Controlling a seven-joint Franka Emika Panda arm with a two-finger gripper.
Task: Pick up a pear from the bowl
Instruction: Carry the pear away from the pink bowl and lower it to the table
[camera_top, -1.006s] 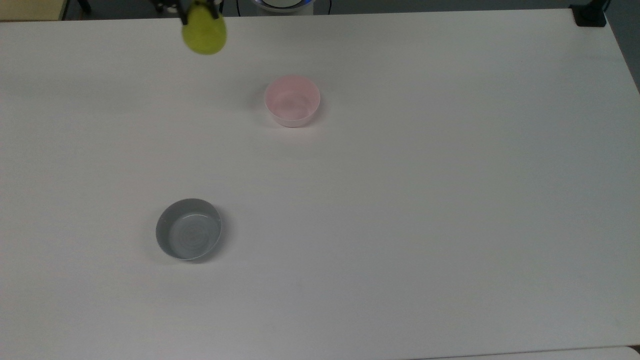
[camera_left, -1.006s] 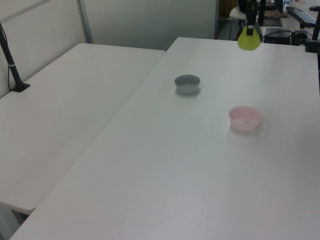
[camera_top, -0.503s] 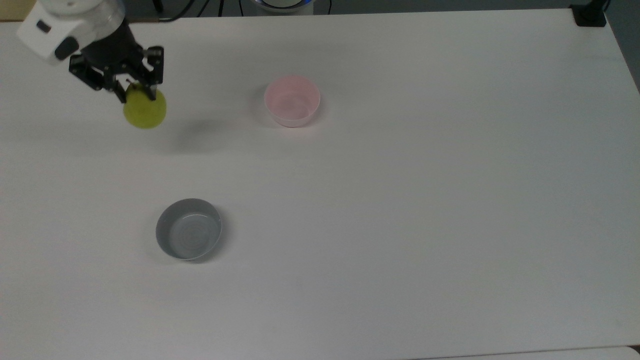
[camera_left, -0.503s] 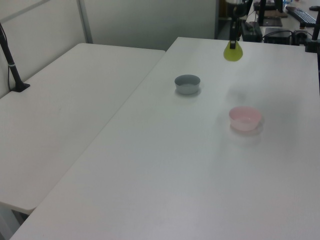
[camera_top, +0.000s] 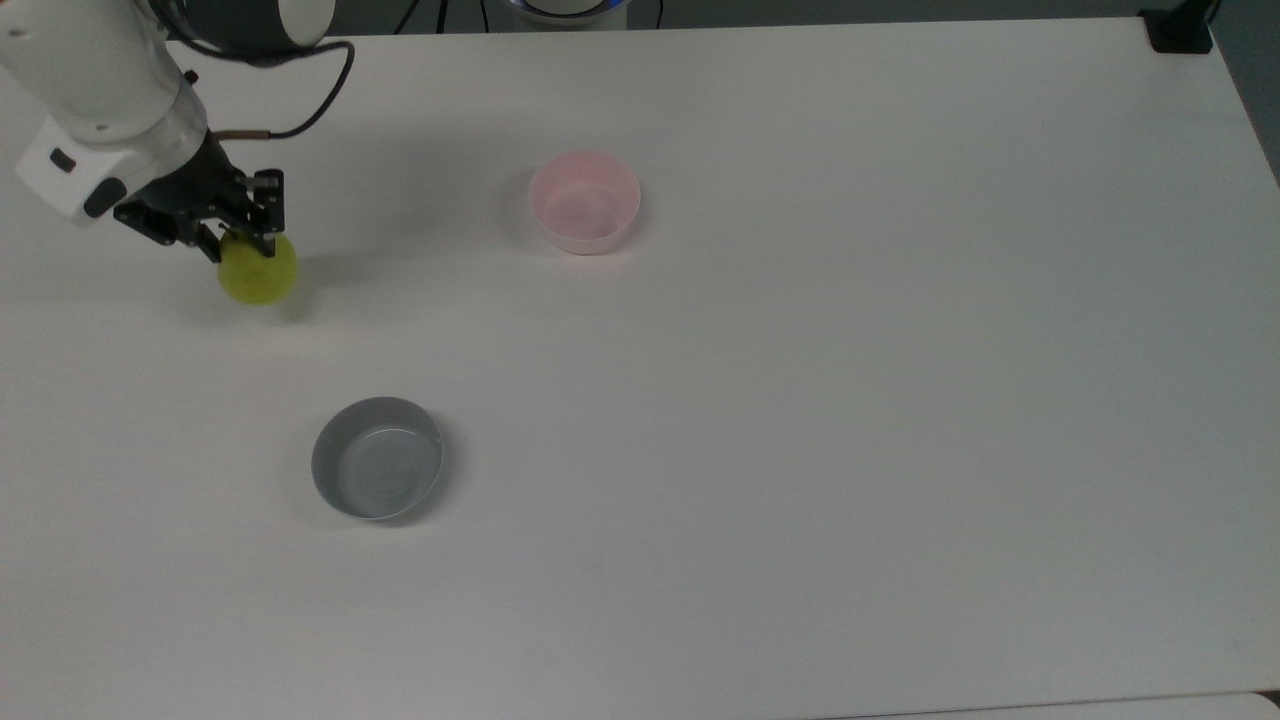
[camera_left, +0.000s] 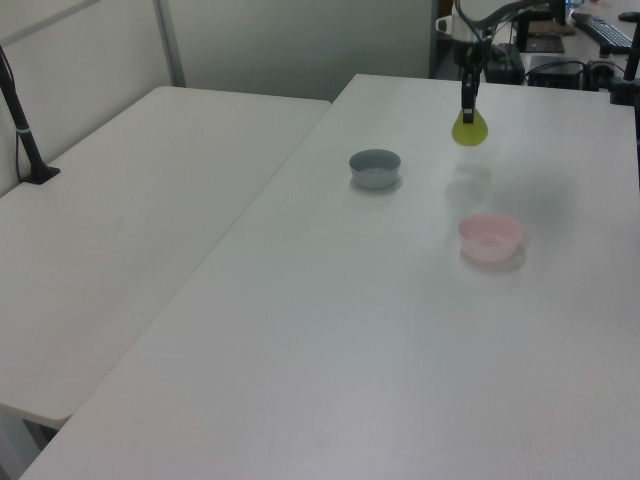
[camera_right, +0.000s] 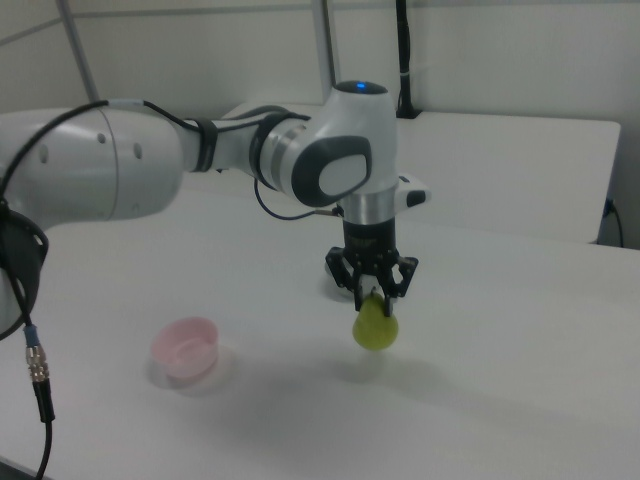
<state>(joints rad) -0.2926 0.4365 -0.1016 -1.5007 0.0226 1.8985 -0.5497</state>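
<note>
gripper (camera_top: 243, 246) (camera_left: 467, 113) (camera_right: 375, 293): black two-finger unit on a white arm (camera_right: 150, 165), pointing down, fingers clamped on the narrow upper end of the pear. pear (camera_top: 258, 270) (camera_left: 467, 129) (camera_right: 375, 324): yellow-green, rounded, hanging broad end down directly beneath the gripper; in the right view it sits above its own shadow on the table, apparently just off the surface, though contact cannot be ruled out. table (camera_top: 800, 400) (camera_left: 400, 330) (camera_right: 480, 400): white, plain top, under the gripper. bowl (camera_top: 584, 201) (camera_left: 491, 237) (camera_right: 185, 346): pale pink, upright, holding nothing, well apart from the gripper; toward the top view's right of it, toward the right view's left and lower, nearer the camera than the gripper in the left view. grey bowl (camera_top: 377, 458) (camera_left: 375, 167): upright, nothing in it, well apart from the gripper; below and slightly toward the top view's right of it, toward the left view's left of it. black cable (camera_top: 315, 95): loops from the arm down to the wrist just above the gripper in the top view. second white table (camera_left: 130, 230): adjoins the first, far toward the left view's left of the gripper.
</note>
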